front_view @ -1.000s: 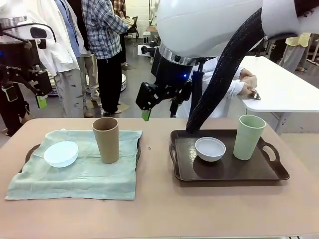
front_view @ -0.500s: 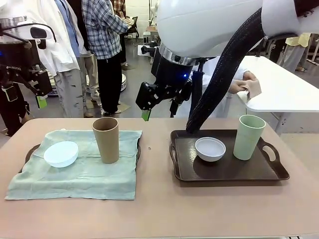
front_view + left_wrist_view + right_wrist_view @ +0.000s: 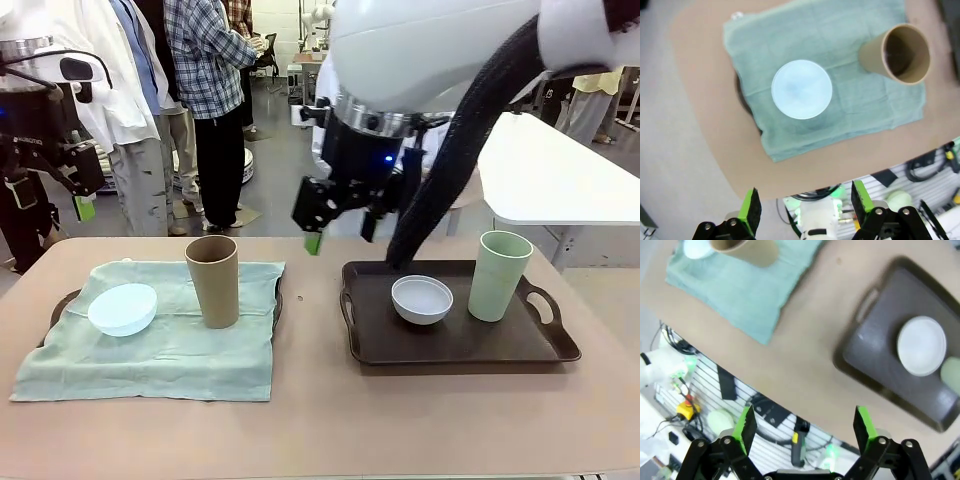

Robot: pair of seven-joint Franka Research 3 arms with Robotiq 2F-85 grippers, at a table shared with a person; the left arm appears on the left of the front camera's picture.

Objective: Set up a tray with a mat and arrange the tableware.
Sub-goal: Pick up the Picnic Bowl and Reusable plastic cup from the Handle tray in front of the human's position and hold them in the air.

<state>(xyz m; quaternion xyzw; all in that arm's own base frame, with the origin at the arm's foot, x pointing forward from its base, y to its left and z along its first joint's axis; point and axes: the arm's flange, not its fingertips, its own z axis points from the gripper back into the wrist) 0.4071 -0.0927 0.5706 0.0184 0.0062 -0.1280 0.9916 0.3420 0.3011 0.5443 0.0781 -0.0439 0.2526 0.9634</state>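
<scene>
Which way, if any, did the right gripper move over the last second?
Yes: the right gripper shifted to picture right and slightly lower, away from the brown tumbler, toward the dark tray and its left edge.

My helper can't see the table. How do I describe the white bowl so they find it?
Look to the bare dark tray on the table's right side. The white bowl sits near its middle, left of a tall green cup. The other bowl is light blue and lies on a green cloth.
</scene>
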